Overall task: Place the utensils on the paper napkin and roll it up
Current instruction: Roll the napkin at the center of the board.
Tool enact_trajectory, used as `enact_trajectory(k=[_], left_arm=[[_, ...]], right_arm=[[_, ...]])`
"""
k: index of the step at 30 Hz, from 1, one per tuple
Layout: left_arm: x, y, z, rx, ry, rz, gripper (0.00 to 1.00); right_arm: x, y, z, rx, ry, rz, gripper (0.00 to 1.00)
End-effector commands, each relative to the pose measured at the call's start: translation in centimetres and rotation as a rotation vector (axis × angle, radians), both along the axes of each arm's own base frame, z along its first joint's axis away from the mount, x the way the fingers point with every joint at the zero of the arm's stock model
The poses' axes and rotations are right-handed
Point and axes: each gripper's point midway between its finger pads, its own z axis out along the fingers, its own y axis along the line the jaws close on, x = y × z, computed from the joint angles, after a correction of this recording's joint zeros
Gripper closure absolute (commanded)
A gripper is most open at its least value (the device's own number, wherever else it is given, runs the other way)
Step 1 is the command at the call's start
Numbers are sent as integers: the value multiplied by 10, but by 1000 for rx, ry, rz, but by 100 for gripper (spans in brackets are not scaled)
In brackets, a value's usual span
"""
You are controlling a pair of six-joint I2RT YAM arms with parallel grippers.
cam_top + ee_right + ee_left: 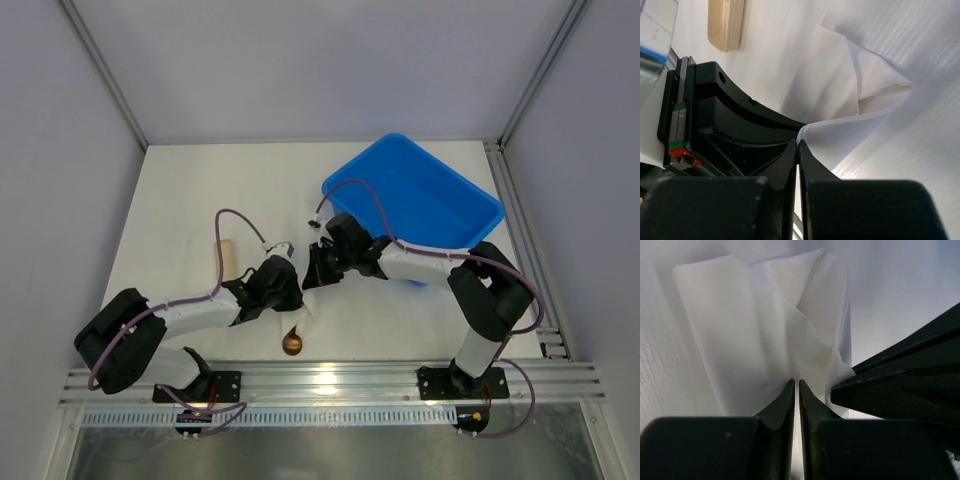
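Note:
The paper napkin point(765, 325) lies crumpled and folded over on the white table, mostly hidden under both grippers in the top view. It also shows in the right wrist view point(840, 85). My left gripper point(290, 282) is shut, its tips point(795, 383) pinching a fold of the napkin. My right gripper point(314, 270) is shut on the napkin's edge point(799, 142), right beside the left one. The gold-bronze spoon's round bowl point(292, 343) pokes out near the front edge, and its handle runs under the napkin. The fork is hidden.
A tan beige oblong case lies left of the left gripper and also shows in the right wrist view point(726, 22). A blue plastic bin point(420, 195) stands at the back right, behind the right arm. A metal rail point(330, 380) runs along the near edge.

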Motion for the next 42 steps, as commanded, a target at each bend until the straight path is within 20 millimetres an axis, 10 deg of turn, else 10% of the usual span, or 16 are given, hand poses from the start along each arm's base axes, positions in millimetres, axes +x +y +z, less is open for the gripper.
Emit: enact_trajectory(k=[1,26,33,42], left_arm=[[1,3,5,-9,-19,20,93],[-7,14,20,16,-58,34,92],[-6,36,47,42,-115,103,87],[-16,68,27,160,-65,189,94]], right_arm=[[8,19,18,53,-27,7,96],[21,30,1,3,-40,1,96],[17,31,4,4,-47,20,96],[8,41,11,6,-57,50,96]])
